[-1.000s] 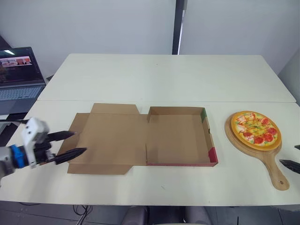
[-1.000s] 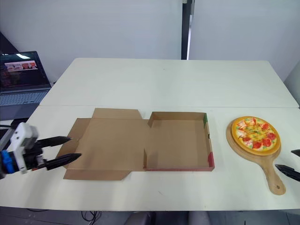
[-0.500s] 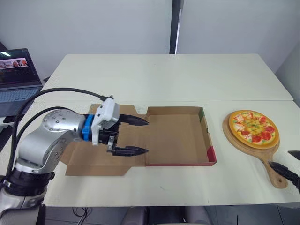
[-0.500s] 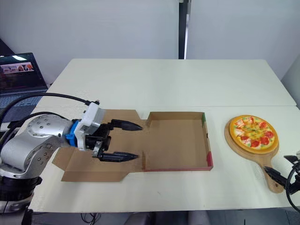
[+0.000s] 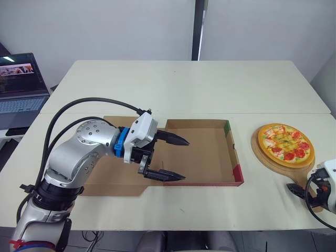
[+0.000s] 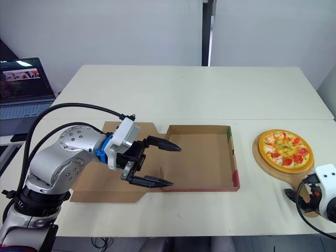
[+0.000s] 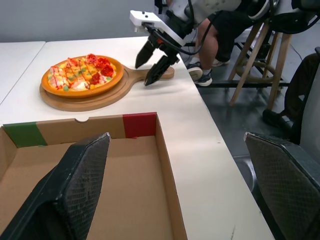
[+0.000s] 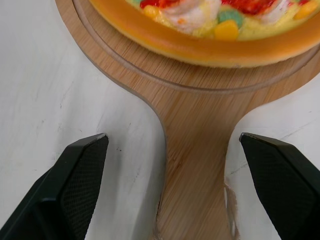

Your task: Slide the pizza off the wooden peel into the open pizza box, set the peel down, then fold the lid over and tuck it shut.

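I see a laptop [image 5: 21, 84] beyond the table's [image 5: 178, 84] left edge. The lid [image 5: 113, 185] lies flat to the left of the box. My left gripper [image 5: 186, 160] is spread wide and empty, one finger over the box [image 5: 205, 157], the other along its front wall. The pizza [image 5: 285, 143] sits on the peel [image 5: 257, 150] by the right edge. My right gripper [image 8: 172, 140] gapes astride the handle [image 8: 195, 170], gripping nothing.
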`<state>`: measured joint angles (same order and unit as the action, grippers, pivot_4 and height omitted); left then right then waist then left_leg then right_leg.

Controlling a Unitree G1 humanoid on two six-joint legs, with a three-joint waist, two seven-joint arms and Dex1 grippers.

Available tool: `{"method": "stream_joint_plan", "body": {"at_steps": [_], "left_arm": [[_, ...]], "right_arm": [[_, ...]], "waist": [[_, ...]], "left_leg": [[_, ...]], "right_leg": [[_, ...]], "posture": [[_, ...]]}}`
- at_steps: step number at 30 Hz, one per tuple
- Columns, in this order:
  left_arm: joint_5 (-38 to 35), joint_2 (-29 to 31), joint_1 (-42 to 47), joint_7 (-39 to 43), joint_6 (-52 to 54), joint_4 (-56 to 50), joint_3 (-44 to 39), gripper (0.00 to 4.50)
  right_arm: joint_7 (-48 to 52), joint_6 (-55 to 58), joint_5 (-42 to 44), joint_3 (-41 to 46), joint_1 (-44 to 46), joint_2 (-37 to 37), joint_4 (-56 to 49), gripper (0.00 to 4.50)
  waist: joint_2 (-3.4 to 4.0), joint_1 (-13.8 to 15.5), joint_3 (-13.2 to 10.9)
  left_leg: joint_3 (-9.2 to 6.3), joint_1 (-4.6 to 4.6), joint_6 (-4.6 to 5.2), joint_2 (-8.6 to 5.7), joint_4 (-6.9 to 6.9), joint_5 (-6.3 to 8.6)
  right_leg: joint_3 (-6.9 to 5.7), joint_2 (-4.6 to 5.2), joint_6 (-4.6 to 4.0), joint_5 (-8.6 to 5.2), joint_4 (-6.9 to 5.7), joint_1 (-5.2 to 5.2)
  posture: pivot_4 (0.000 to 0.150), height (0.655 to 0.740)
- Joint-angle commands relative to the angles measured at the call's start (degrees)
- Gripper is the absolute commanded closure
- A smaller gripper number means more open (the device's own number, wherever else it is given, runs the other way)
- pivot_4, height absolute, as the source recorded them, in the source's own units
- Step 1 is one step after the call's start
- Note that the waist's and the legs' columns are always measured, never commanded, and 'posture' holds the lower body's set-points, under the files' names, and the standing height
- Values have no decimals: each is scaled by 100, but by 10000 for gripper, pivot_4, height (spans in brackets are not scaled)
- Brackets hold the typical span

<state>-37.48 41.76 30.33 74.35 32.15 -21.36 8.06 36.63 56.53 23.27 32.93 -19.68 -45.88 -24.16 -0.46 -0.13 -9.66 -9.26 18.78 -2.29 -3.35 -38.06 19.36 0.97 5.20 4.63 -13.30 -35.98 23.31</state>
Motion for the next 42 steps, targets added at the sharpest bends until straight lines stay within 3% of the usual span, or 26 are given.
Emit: {"method": "stream_joint_plan", "body": {"at_steps": [1, 8, 11, 17, 19, 31, 36, 42], "left_arm": [[152, -70, 61, -25, -196, 10, 40, 162], [262, -156, 79, -11, -296, 94, 56, 162], [295, -193, 92, -24, -322, 114, 69, 0], [330, -199, 112, -59, -367, 170, 8, 0], [347, -184, 112, -65, -388, 197, -12, 0], [119, 83, -87, -504, -71, 97, -637, 0], [-65, 337, -275, -683, 153, -25, -1016, 0], [-79, 670, -712, -724, 161, -214, -1327, 0]], "right_arm": [[98, -179, -8, -65, 150, -94, 227, 0], [362, -477, -15, -426, 471, -176, 949, 0], [375, -597, -54, -551, 627, -162, 1235, 5614], [321, -689, -19, -511, 588, -12, 1214, 26008], [246, -880, -43, -433, 584, 111, 1169, 29530], [-204, -2105, -86, 62, 766, 735, 620, 29522], [31, -2059, -16, 123, 878, 356, 453, 29522], [788, -1919, 238, 86, 1197, -512, 389, 29522]], "waist": [[0, -8, 0], [-27, -31, 8], [-43, -36, 13], [-57, -51, 22], [-61, -59, 24], [-41, -175, 12], [40, -141, -22], [56, -149, -39]], "left_leg": [[1, 0, 0, 0, -1, 0], [2, -3, 1, 4, -5, 0], [4, -5, 1, 4, -8, 0], [2, -7, 1, 9, -8, 0], [2, -7, 1, 11, -8, 0], [4, -8, 1, 12, -6, 0], [5, 5, 1, 7, -5, 0], [6, 10, -9, 6, 4, -6]], "right_leg": [[1, 0, 0, 0, 0, 0], [0, -4, 2, 2, -1, -3], [2, -4, 3, 7, 0, -5], [1, -9, -1, 9, 0, -5], [2, -11, -1, 9, -1, -5], [8, -12, -3, 12, -2, 2], [10, -9, -3, 12, -3, 16], [7, -7, -3, 12, -3, 26]], "posture": [[1500, 7400], [1500, 7400], [1500, 7400], [1500, 7400], [1500, 7400], [1500, 7400], [1500, 7400], [1500, 7400]]}}
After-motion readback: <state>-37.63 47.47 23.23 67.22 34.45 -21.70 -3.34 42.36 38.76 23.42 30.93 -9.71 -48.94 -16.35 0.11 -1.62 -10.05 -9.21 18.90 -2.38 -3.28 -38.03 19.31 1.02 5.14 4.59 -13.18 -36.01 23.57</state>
